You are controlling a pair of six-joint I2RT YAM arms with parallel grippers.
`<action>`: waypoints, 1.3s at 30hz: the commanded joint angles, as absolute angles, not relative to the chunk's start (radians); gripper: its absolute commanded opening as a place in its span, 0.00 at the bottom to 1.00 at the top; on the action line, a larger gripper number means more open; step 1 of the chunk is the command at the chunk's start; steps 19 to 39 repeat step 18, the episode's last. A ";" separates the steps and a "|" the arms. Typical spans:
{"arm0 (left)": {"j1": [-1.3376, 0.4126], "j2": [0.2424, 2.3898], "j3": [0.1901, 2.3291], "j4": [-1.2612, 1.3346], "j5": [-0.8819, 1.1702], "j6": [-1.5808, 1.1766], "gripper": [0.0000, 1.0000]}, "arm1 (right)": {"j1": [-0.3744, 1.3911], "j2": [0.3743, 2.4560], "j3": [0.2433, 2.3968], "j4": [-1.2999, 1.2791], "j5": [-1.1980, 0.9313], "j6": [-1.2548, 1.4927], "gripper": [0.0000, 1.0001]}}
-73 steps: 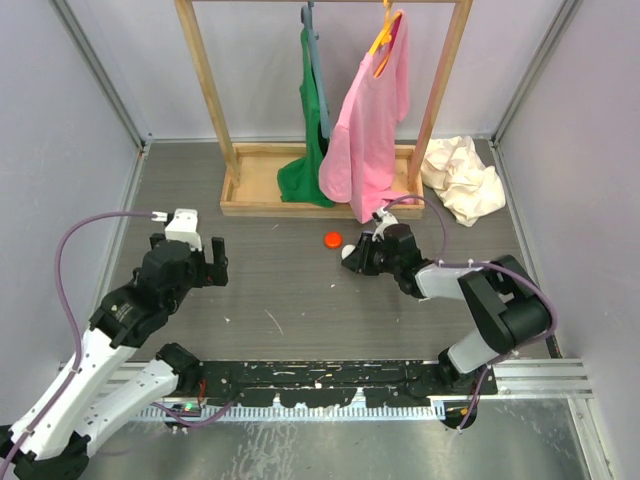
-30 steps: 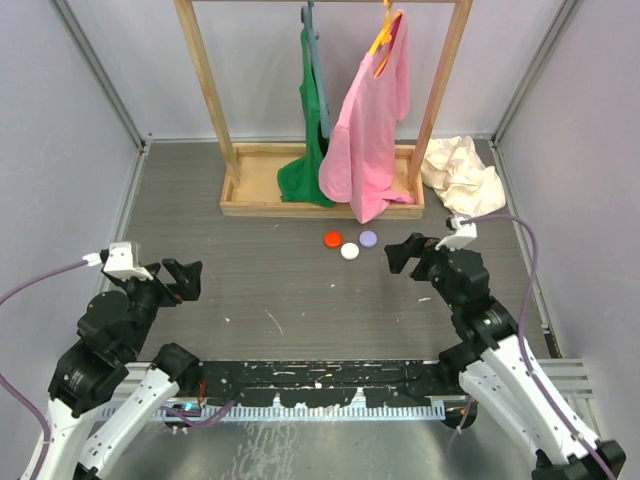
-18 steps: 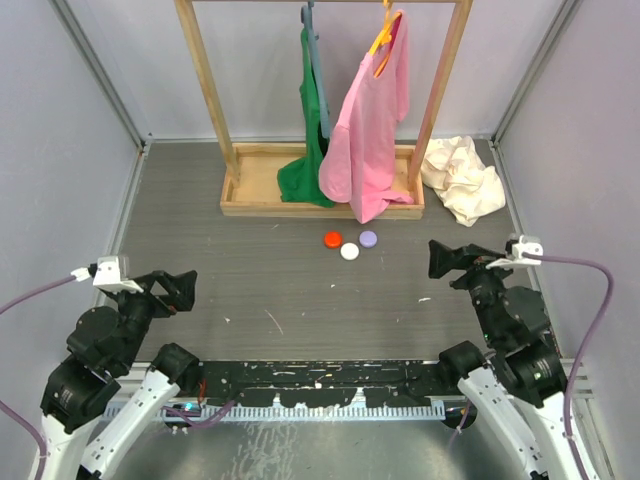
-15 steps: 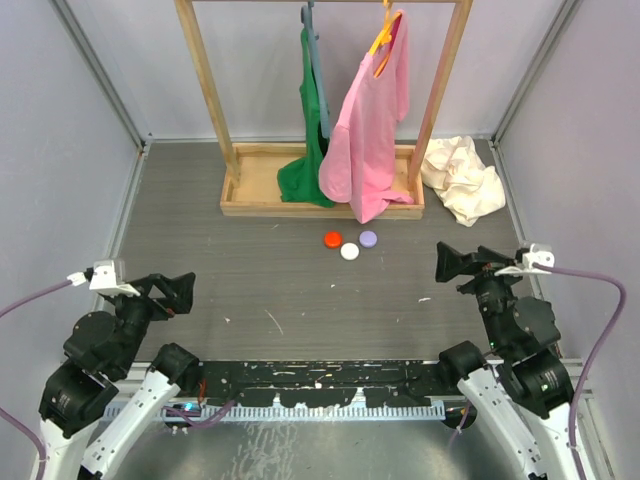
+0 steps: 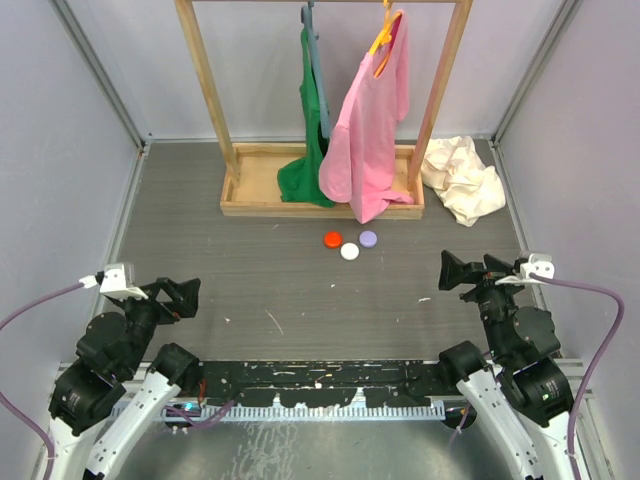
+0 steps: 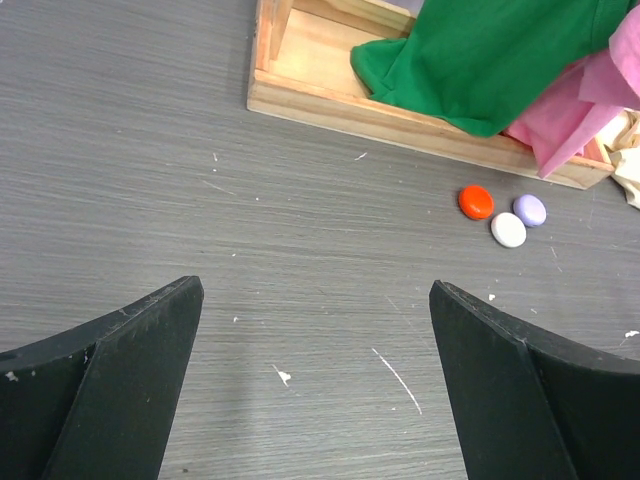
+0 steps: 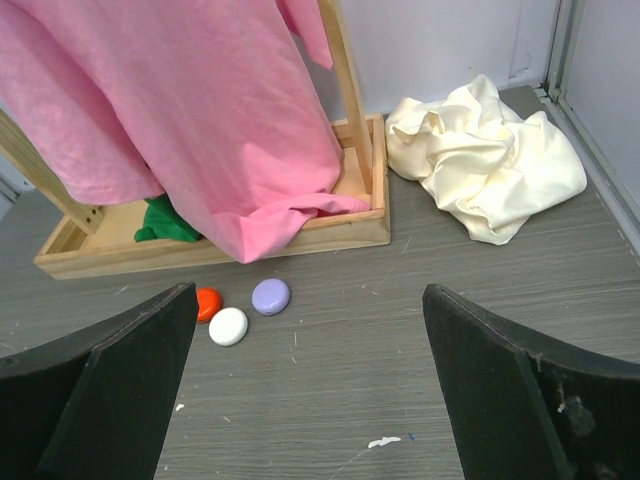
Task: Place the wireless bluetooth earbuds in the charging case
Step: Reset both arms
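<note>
Left gripper point(image 5: 177, 292): jaws wide apart, nothing held. Right gripper point(image 5: 470, 268): jaws wide apart, nothing held. Ahead of both and well apart from either lie a red piece point(image 5: 333, 239), a white piece point(image 5: 349, 251) and a purple piece point(image 5: 368, 239), closely grouped on the table point(image 5: 260, 290). Which is case or earbud cannot be told. Judgement: no insertion is in hand; the next move calls for a forward reach to the group.
</note>
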State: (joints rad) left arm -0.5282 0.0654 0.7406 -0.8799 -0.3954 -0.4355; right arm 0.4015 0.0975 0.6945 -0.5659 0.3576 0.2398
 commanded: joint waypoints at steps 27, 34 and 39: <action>-0.522 0.092 0.732 -0.859 -0.358 -0.439 0.98 | 0.398 0.125 0.703 -0.538 0.292 0.193 1.00; -0.522 0.092 0.732 -0.859 -0.358 -0.439 0.98 | 0.398 0.125 0.703 -0.538 0.292 0.193 1.00; -0.522 0.092 0.732 -0.859 -0.358 -0.439 0.98 | 0.398 0.125 0.703 -0.538 0.292 0.193 1.00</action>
